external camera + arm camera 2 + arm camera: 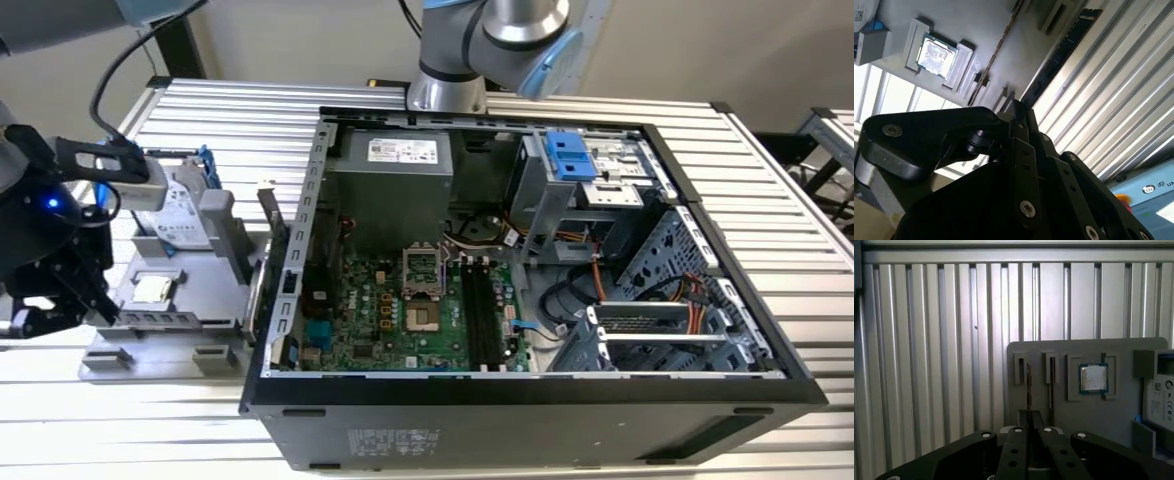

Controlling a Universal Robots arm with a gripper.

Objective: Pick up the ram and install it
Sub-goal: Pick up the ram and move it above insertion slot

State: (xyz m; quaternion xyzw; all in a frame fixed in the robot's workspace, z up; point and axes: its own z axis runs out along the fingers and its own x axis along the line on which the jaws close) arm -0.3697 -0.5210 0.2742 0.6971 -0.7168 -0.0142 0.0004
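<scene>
The ram is a thin dark stick held on edge above its slot in the grey parts holder, left of the computer case in the exterior view. Its long edge runs up to my fingertips in the second wrist view. My black gripper hangs over the holder's end, fingers pressed close together with the ram's near end between them. A second thin stick stands in the neighbouring slot. The long black memory slots lie on the green motherboard inside the case.
A square silver processor sits in a pocket of the holder, and a silver hard drive with a blue bracket stands behind it. The open computer case fills the middle of the ribbed metal table. The arm's base stands behind the case.
</scene>
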